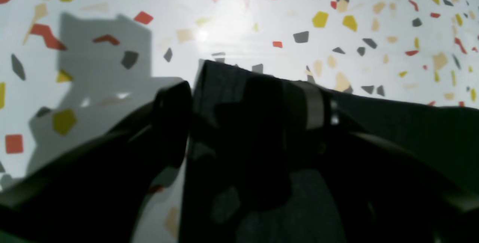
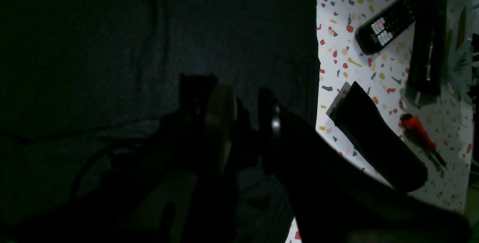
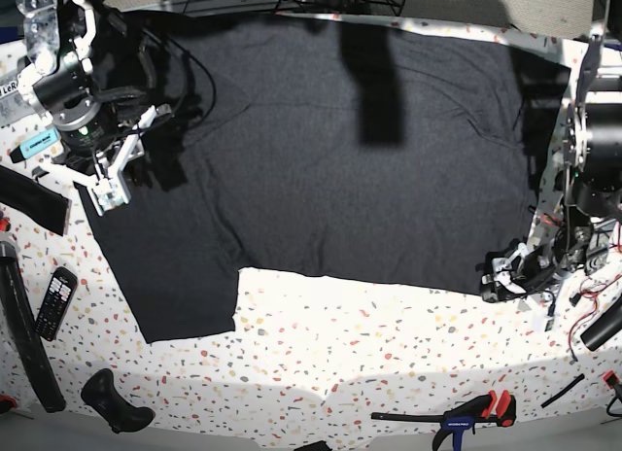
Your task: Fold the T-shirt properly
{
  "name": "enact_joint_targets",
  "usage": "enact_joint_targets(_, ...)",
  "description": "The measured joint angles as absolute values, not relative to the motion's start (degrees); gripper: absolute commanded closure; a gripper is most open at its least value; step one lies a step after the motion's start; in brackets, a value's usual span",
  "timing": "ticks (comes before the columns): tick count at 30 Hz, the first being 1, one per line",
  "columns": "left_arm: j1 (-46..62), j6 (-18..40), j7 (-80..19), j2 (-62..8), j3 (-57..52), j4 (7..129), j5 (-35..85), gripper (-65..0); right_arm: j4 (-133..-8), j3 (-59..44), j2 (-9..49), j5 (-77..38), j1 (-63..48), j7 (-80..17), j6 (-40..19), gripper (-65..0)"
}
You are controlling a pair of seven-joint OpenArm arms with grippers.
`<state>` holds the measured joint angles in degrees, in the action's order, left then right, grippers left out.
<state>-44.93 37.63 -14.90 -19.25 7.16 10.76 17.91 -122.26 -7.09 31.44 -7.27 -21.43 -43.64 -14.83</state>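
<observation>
The black T-shirt (image 3: 340,150) lies spread flat over most of the speckled table (image 3: 369,344). In the base view my left gripper (image 3: 505,276) sits at its near right corner. In the left wrist view the left gripper (image 1: 239,104) is partly open, with that corner of the T-shirt (image 1: 232,93) standing between its fingers. My right gripper (image 3: 105,189) hangs over the shirt's left edge by the sleeve. Seen from the right wrist, the right gripper (image 2: 247,123) has a narrow gap between its fingers above the dark T-shirt (image 2: 112,48); the gloom hides any fabric in the gap.
Left of the shirt lie a remote control (image 2: 385,24), a red-handled screwdriver (image 2: 419,134), a black tapered object (image 2: 374,138) and a long black strap (image 3: 19,325). A black handle (image 3: 112,398) and a clamp (image 3: 466,412) rest near the front edge.
</observation>
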Motion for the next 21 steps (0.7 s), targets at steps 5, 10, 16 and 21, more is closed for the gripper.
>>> enact_joint_targets(5,-44.9,38.2,-14.9,-19.4,7.2,10.8,18.1,-35.0,-122.3,-7.1,31.4,-7.3,-21.4,-43.6,-14.8,-15.1)
enact_joint_targets(10,-44.8,38.4,-15.0,-19.6,7.2,10.7,18.1,-9.5,-122.3,-7.1,31.4,-7.3,-21.4,-43.7,-14.8,-15.1)
enact_joint_targets(16,-44.8,38.9,-16.8,-19.7,7.2,10.6,18.6,0.0,-122.1,-7.1,31.4,-11.1,-17.0,-56.3,-14.8,-15.2)
enact_joint_targets(21,-44.8,39.1,-17.2,-19.8,7.2,10.6,18.6,0.0,-116.9,-7.1,31.4,-11.7,-9.2,-56.5,-15.1,-21.9)
